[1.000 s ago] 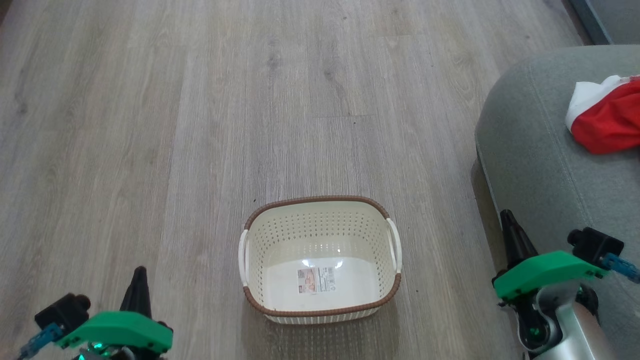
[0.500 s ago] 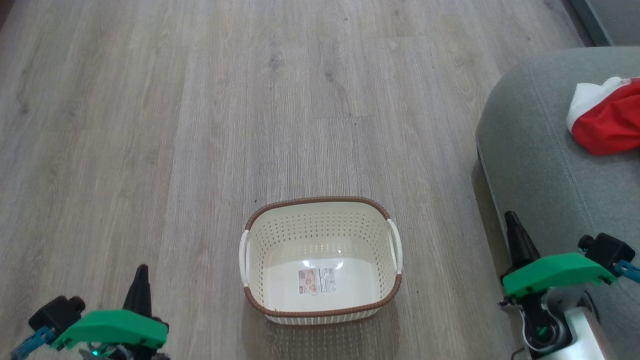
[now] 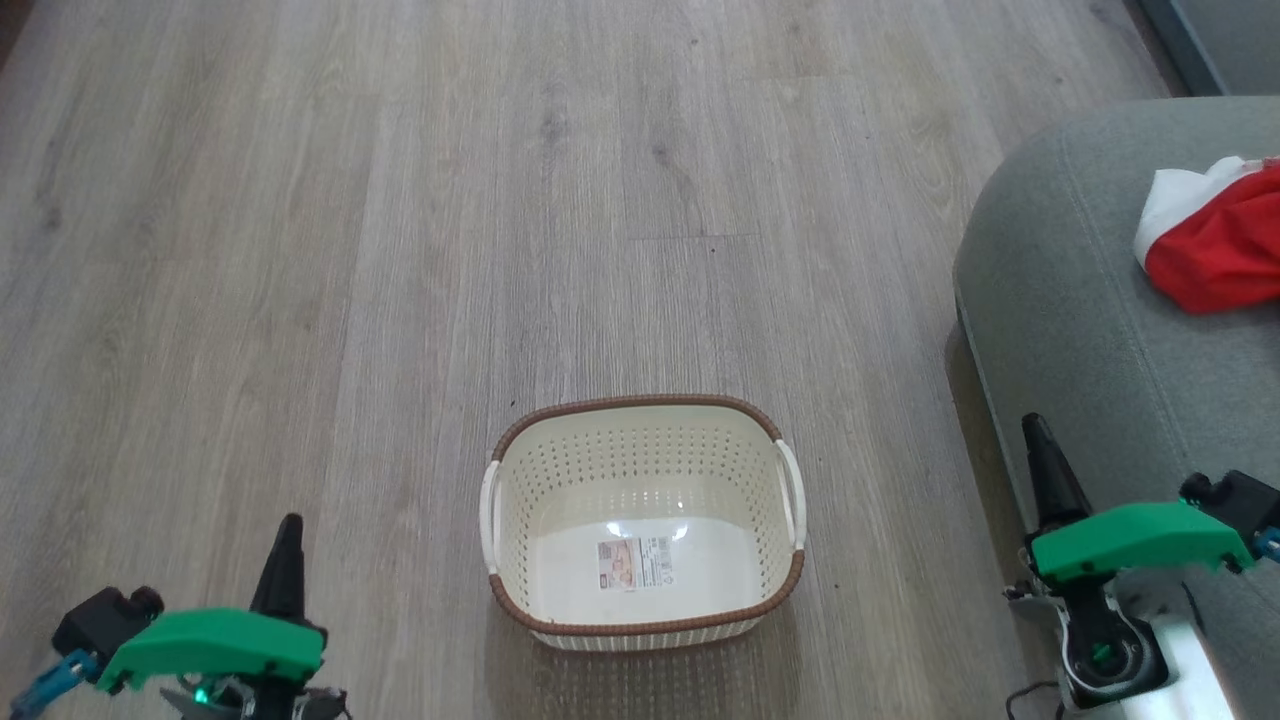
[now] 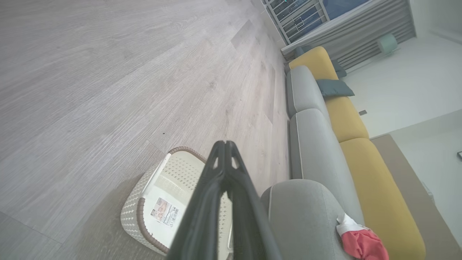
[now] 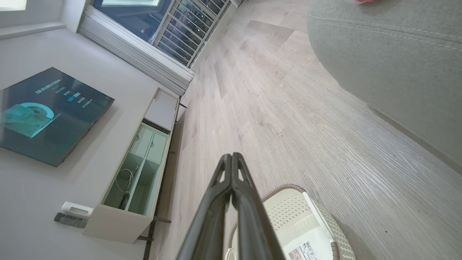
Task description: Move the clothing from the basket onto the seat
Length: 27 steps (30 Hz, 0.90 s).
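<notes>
The clothing (image 3: 1215, 255) is found on the seat (image 3: 1080, 300), bunched into a red heap with a white part at its top. It lies well in from the seat edge that faces the basket (image 3: 640, 402), and part of it is cut off by the head view's right border. Whether the heap is one garment or several cannot be told. The basket stands on the floor (image 3: 400, 250) just beside the seat. Nothing red is seen in it; only the label (image 3: 633, 563) shows on its bottom.

The left pincer (image 3: 288, 535) is held high above the floor, well apart from the basket's left handle. In the left wrist view its fingers are pressed together at the tips, clenched on nothing. The right pincer (image 3: 1038, 430) is held at the seat's near edge. It too is clenched and empty, as seen in the right wrist view.

The transfer is judged complete, so the step in hand is taken to be a final check and withdrawal. It is done well if the basket bottom is confirmed bare, the arms are kept off the basket rim, and the right arm is drawn clear without the seat being brushed or the heap dragged toward the edge.
</notes>
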Available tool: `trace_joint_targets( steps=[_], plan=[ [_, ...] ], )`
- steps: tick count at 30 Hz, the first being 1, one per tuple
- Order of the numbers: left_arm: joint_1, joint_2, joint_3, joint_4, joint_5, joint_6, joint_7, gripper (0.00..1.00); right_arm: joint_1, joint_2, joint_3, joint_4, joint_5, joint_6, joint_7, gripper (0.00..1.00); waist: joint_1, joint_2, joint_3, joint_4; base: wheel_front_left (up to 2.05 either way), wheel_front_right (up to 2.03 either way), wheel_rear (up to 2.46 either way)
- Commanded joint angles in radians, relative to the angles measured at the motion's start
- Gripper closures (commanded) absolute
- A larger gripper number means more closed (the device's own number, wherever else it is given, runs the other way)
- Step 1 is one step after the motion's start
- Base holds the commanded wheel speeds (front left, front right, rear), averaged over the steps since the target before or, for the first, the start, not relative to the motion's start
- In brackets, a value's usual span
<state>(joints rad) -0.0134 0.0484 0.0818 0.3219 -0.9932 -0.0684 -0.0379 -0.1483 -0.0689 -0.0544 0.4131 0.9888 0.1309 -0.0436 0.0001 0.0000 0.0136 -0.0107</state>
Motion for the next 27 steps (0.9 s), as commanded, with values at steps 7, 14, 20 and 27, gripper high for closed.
trace_joint_targets(
  steps=[7,14,20,27],
  plan=[
    [-0.059,0.004,0.021,-0.043,-0.105,-0.015,0.025,1.00,-0.006,0.002,-0.003,-0.059,0.106,0.000,0.029,1.00,-0.0001,0.0000,-0.002,0.002,0.00,0.00,0.00],
    [-0.065,0.004,0.023,-0.049,-0.185,-0.023,0.045,1.00,0.002,0.005,-0.012,-0.077,0.187,0.000,0.049,1.00,-0.0001,0.0000,-0.003,0.003,0.00,0.00,0.00],
    [-0.069,0.004,0.024,-0.052,-0.243,-0.028,0.059,1.00,0.007,0.007,-0.018,-0.089,0.246,0.000,0.064,1.00,-0.0001,0.0000,-0.004,0.004,0.00,0.00,0.00],
    [-0.075,0.003,0.026,-0.058,-0.325,-0.036,0.079,1.00,0.014,0.009,-0.027,-0.106,0.327,0.000,0.084,1.00,-0.0001,0.0000,-0.005,0.006,0.00,0.00,0.00]
  ],
)
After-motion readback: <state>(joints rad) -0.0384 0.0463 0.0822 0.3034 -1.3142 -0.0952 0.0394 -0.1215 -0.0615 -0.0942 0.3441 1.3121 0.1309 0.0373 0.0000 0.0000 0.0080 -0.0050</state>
